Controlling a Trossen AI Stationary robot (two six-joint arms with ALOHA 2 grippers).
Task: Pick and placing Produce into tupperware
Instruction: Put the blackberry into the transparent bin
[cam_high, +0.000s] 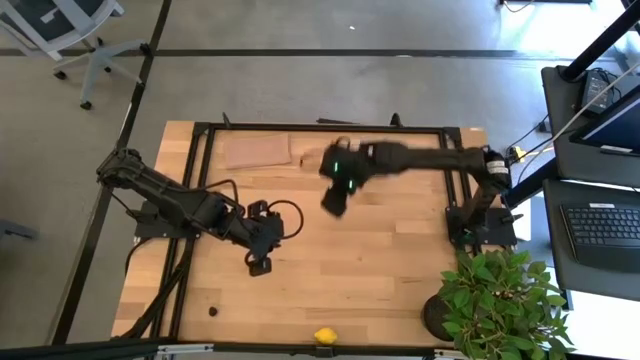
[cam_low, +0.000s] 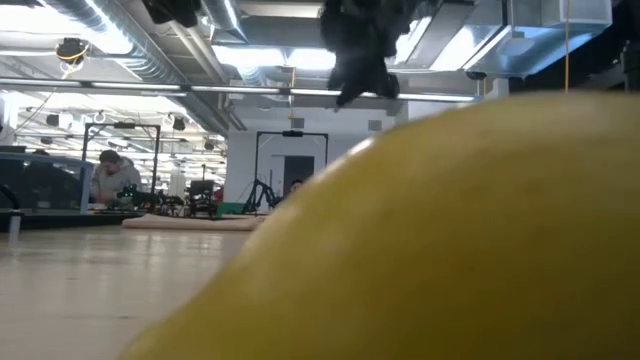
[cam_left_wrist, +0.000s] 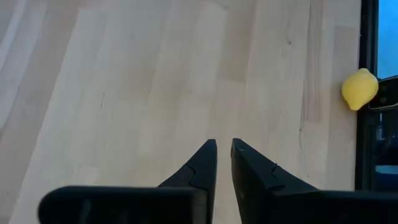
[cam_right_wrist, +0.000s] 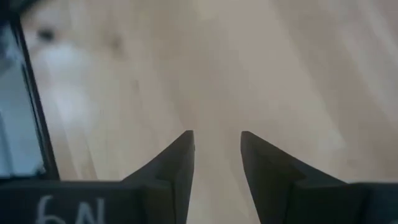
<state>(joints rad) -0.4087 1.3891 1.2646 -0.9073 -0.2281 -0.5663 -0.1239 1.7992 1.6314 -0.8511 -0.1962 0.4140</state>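
Low view, nearest: a yellow lemon (cam_low: 450, 240) fills the right and bottom, sitting right at the lens; a gripper hangs above.
High view, lemon (cam_high: 324, 336): at the table's (cam_high: 380, 260) near edge.
High view, dark berry (cam_high: 212, 311): near the front-left corner.
High view, left gripper (cam_high: 260, 266): raised over the left-centre boards.
High view, right gripper (cam_high: 333, 203): raised over the middle.
High view, folded cloth (cam_high: 257, 151): at the far edge.
Left wrist: fingers (cam_left_wrist: 205, 165) together, holding nothing.
Right wrist: fingers (cam_right_wrist: 177, 165) slightly apart, nothing between them.

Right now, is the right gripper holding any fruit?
No. In the right wrist view the right gripper has a gap between its fingers with only bare table showing through.
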